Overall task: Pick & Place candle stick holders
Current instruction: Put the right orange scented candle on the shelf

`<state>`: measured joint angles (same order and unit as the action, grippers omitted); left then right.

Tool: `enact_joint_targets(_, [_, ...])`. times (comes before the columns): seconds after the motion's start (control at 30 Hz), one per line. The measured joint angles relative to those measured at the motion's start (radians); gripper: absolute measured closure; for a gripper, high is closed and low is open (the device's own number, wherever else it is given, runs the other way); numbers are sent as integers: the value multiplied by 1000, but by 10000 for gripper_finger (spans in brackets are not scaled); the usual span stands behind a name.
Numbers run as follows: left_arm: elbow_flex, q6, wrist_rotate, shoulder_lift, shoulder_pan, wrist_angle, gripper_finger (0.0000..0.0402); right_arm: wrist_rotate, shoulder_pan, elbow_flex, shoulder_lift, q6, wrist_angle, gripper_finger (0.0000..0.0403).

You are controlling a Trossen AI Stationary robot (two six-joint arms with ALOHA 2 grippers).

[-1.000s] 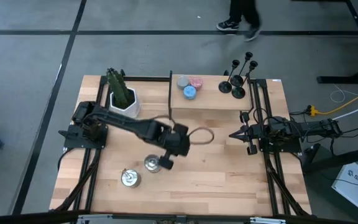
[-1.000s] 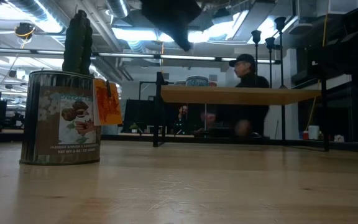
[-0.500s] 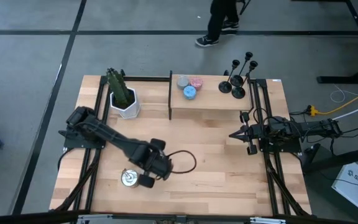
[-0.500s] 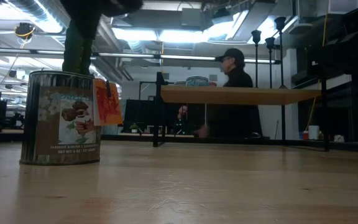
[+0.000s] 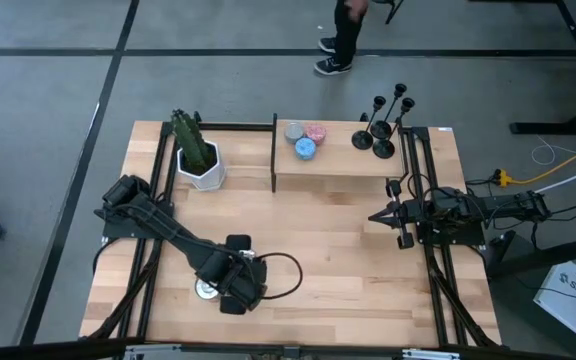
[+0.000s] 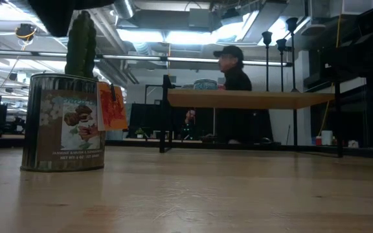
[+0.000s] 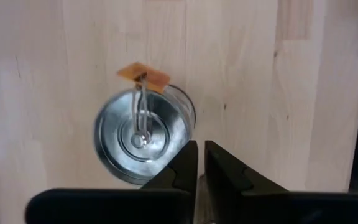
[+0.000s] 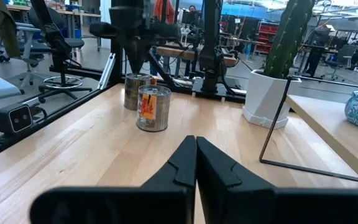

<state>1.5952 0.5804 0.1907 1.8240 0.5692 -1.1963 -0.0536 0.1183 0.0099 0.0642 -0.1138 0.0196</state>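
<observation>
Step in hand: by my judgement the task proper is not yet begun; no matte black candle stick holders point(image 5: 383, 125) are held, and the left gripper point(image 7: 201, 163) hangs over a squat silver round tin point(image 7: 140, 135) at the near left of the wooden bench point(image 5: 348, 270).
Left fingers: pressed together or nearly so, pinching nothing, their tips just beside the tin's rim.
Right gripper point(image 8: 195, 155): waits at the bench's right side, fingers pressed together and empty.
Holders' place: clustered at the far right end of the raised wooden shelf point(image 5: 333, 160), well apart from both grippers, with the small pink, blue and grey round candles point(image 5: 305, 138) further left on the same shelf.
Holders' pose: upright; each long axis runs vertically along the thin stem, round base down, cup end up.
Next move calls for: an arm reaching to the shelf, spreading its fingers and closing across one stem without knocking its close neighbours.
</observation>
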Motion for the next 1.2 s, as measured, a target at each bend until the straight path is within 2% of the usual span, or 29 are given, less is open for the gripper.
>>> enact_joint_targets(0.4, [-68, 38, -8, 1, 1, 93, 289, 0, 0, 0, 0, 0, 0, 392])
enact_joint_targets(0.67, [-68, 35, 53, 1, 6, 98, 238, 0, 0, 0, 0, 0, 0, 392])
enact_joint_targets(1.2, [-69, 2, 105, 94, 5, 96, 226, 0, 0, 0, 0, 0, 0, 392])
